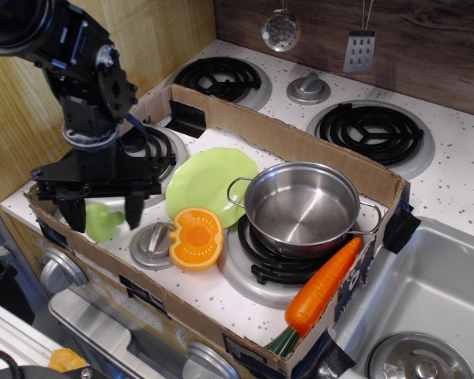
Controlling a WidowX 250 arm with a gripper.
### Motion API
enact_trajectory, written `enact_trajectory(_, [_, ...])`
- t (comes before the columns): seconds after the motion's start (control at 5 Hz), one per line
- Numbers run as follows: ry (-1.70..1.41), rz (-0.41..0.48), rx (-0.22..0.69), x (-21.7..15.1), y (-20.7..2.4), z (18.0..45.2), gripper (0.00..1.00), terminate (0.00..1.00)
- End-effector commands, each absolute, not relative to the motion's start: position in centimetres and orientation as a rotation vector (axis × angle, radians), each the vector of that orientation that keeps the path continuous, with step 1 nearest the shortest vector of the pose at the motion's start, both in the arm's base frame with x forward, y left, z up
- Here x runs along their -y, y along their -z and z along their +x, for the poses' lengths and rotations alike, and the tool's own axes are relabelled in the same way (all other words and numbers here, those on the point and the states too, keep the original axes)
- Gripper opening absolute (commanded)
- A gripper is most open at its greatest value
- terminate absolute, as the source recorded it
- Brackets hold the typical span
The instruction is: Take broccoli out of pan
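The broccoli, a small light-green toy, lies on the stove top at the front left corner of the cardboard box, beside the left burner. My gripper stands straight over it. The black fingers hang on either side of the broccoli, spread a little wider than it, so the gripper is open. The pan, a shiny steel pot with two loop handles, stands empty on the front right burner, well to the right of the gripper.
A lime-green plate lies between the gripper and the pan. An orange squash half and a grey stove knob sit in front of the plate. A carrot leans on the cardboard box wall. A sink is at the right.
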State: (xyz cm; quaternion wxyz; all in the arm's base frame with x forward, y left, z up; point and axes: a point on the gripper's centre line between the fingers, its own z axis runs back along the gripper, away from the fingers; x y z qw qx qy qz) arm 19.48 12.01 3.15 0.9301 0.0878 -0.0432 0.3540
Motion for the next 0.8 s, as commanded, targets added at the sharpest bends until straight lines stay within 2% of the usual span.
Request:
enact_trajectory(0.0, [-0.710, 0.210, 0.103, -11.3, -7.4, 21.1, 1.00, 0.00])
enact_trajectory(0.2, [-0.725, 0.221, 0.080, -10.1, -11.0, 22.5, 1.00, 0.00])
enact_trajectory(0.4, [-0.673, 0.203, 0.155, -9.1, -12.3, 24.1, 1.00, 0.00])
enact_trajectory(0.6, [-0.558, 0.101, 0.294, -8.5, -12.1, 25.8, 1.00, 0.00])
